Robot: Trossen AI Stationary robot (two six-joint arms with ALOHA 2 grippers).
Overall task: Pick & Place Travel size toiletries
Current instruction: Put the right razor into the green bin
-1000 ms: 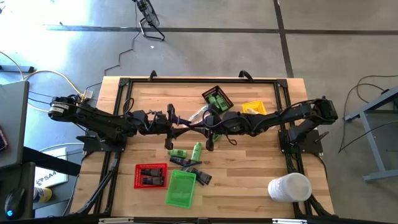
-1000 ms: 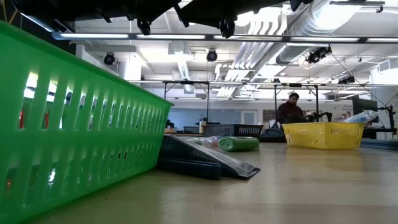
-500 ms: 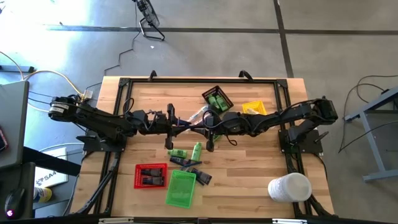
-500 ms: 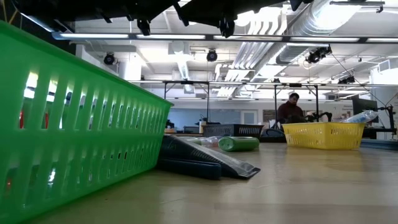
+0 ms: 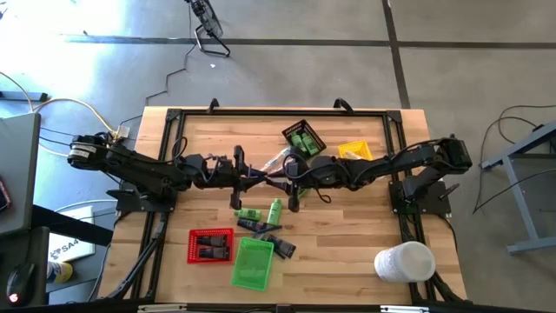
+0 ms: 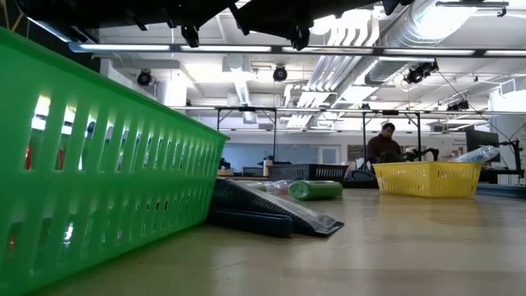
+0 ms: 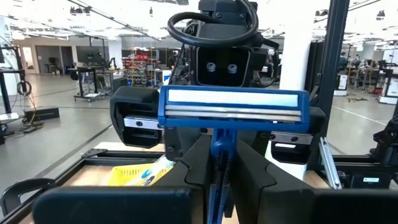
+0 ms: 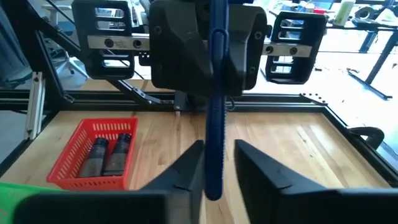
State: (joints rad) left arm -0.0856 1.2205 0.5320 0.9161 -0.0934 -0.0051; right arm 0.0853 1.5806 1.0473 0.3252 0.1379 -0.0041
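While facing, both grippers point(image 5: 276, 176) at razor point(image 7: 232, 111).

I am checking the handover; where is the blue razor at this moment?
The blue razor is above the middle of the table, between the left gripper, shut on its handle, and the right gripper, just in front of the black tray.

text: "SA" on white box | labels: none legible | numbers: none | signs: none

Overhead, table-level, two facing wrist views
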